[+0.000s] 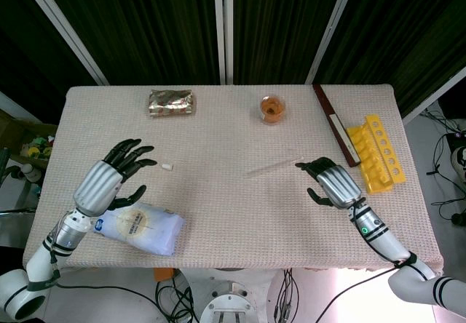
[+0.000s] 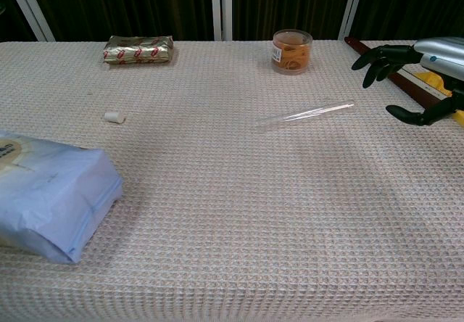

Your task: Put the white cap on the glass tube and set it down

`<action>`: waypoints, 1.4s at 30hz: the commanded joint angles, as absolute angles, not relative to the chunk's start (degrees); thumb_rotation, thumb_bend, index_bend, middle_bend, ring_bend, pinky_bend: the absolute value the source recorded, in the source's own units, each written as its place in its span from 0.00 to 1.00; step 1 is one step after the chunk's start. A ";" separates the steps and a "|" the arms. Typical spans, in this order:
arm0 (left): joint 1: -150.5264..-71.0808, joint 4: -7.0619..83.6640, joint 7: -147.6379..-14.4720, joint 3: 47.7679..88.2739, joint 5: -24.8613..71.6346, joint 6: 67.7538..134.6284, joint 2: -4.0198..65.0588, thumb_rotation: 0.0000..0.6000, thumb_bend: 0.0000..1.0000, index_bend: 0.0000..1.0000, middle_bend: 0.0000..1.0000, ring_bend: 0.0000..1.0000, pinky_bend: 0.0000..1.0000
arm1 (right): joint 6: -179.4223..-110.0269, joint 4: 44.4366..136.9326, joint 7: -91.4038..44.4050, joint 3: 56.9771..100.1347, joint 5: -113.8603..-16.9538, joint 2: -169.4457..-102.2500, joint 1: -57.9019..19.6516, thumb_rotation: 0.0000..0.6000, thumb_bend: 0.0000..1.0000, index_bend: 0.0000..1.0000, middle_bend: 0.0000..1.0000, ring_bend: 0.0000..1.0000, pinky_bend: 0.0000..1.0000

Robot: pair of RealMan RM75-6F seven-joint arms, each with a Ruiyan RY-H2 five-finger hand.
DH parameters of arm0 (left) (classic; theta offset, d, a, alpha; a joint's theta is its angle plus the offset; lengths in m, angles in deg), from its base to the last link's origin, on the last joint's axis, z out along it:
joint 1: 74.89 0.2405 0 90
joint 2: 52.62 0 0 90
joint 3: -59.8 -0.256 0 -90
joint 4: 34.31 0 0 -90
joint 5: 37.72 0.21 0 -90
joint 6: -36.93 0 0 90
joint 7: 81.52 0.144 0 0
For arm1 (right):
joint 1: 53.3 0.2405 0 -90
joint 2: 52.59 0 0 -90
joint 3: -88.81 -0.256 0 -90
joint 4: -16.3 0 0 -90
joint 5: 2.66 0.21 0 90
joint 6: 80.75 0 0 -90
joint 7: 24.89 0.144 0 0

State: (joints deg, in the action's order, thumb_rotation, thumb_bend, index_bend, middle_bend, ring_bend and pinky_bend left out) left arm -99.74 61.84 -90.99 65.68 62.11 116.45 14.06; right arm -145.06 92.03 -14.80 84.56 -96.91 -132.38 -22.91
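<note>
Woven tabletop (image 1: 218, 214) carries both parts: each empty, spread hand, left hand (image 1: 116, 174) near white cap (image 1: 166, 166), right hand (image 1: 331, 181) near glass tube (image 1: 275, 166), should pinch low and gently.

No text can be read: the print on the white-blue bag (image 1: 142, 228) at seven o'clock and the foil packet (image 2: 138, 48) at eleven is blurred.

Cap (image 1: 166, 166) left of tube (image 1: 274, 166)
</note>
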 commanded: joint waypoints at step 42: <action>-114.94 42.32 -61.78 69.28 25.45 85.92 38.02 0.18 0.51 0.32 0.05 0.04 0.10 | -162.92 100.64 -18.66 85.70 -96.46 -118.75 -35.07 1.00 0.42 0.27 0.35 0.23 0.24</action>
